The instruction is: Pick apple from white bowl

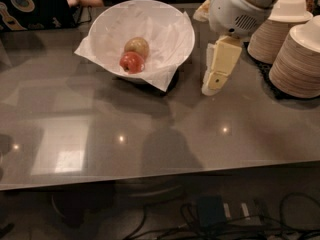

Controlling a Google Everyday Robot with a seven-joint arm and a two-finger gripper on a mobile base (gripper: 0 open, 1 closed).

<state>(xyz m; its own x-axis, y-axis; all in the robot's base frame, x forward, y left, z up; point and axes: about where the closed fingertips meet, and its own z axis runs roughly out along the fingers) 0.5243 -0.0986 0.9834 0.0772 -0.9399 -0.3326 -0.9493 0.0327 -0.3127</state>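
Observation:
The white bowl (170, 24), lined with crumpled white paper, stands at the back centre of the grey table. Inside it lie a red apple (131, 62) and, just behind it and touching, a yellowish-brown fruit (137, 46). My gripper (214, 83) hangs from the white arm (235, 9) to the right of the bowl. It points down, its tip is well above the tabletop, and it holds nothing. It stands beside the bowl's right rim, outside the bowl.
Two tall stacks of paper plates (299, 64) with white bowls on top stand at the right edge, close to the arm. A laptop (30, 6) and a person's hand (72, 0) are at the back left. The table's front edge (160, 176) runs above cables on the floor.

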